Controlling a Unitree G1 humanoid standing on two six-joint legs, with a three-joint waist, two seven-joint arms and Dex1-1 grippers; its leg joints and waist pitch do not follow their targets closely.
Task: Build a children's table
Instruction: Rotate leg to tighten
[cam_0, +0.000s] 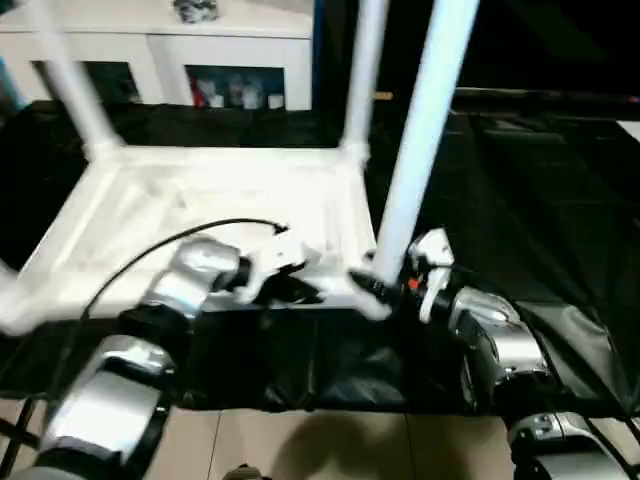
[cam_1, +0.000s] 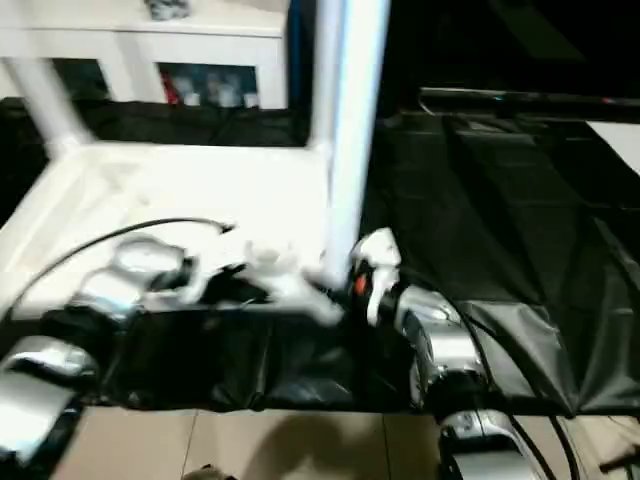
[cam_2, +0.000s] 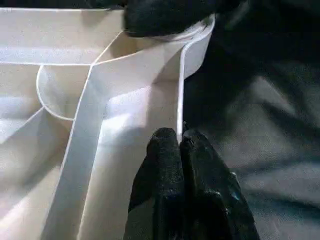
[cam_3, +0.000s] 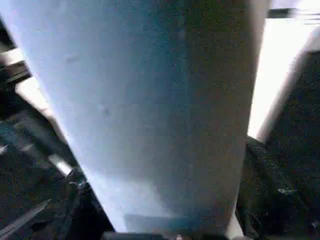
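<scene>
Left gripper (cam_2: 179, 145): my fingers are pressed together, pinching the thin rim wall of the tabletop (cam_0: 200, 215) at its near edge; judged a steadying hold.
Right gripper (cam_0: 385, 285): wrapped round the foot of the near-right leg (cam_0: 420, 140), just above the near-right corner socket; grip not confirmed, fingers hidden behind the tube.
Leg: stands nearly upright over the socket, leaning slightly; probably being seated.
Tabletop: upside down, ribs up, on the black-covered table (cam_0: 540, 200), towards its left side.
Other legs: far-left (cam_0: 75, 85) and far-right (cam_0: 362, 75) already standing in their corners.

Black-covered table (cam_0: 520, 200); upturned tabletop (cam_0: 200, 200) on it.
</scene>
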